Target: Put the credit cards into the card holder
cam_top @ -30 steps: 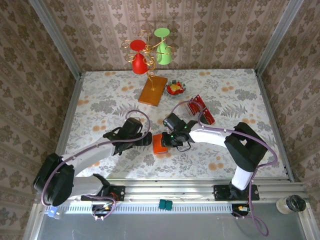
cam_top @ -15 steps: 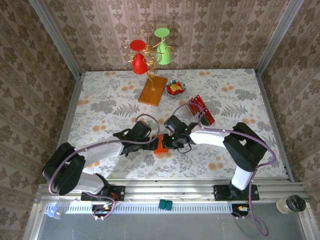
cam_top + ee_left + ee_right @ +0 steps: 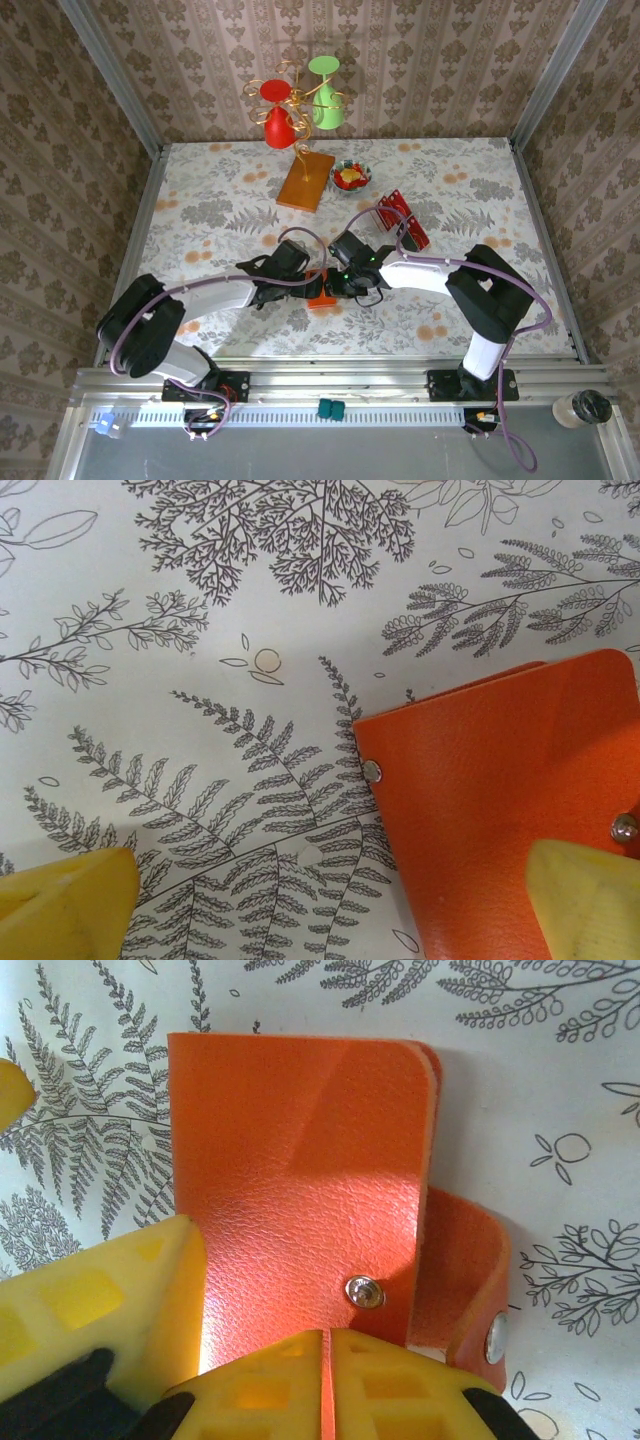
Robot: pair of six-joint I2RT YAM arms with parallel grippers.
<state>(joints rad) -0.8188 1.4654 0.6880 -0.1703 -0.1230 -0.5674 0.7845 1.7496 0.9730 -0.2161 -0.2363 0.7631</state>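
Left arm: stretched low and rightward over the worktop (image 3: pixel 480 190); claw (image 3: pixel 330 865) spread wide, one finger (image 3: pixel 590 900) above the card holder (image 3: pixel 500 780).
Right arm: elbow bent, reaching left; claw (image 3: pixel 325 1360) shut over the card holder's edge.
Card holder: mid-worktop, between both claws.
Credit cards (image 3: pixel 405 220): right rear, close together.

Damask wallpaper walls (image 3: pixel 430 70); fern-print tabletop (image 3: pixel 200 205); aluminium rail (image 3: pixel 340 378).

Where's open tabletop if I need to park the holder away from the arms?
The far-left stretch, between the left edge of the table and the wooden board, is bare; so is the far-right corner past the credit cards. Centre is crowded: left hand and right hand meet at the card holder.
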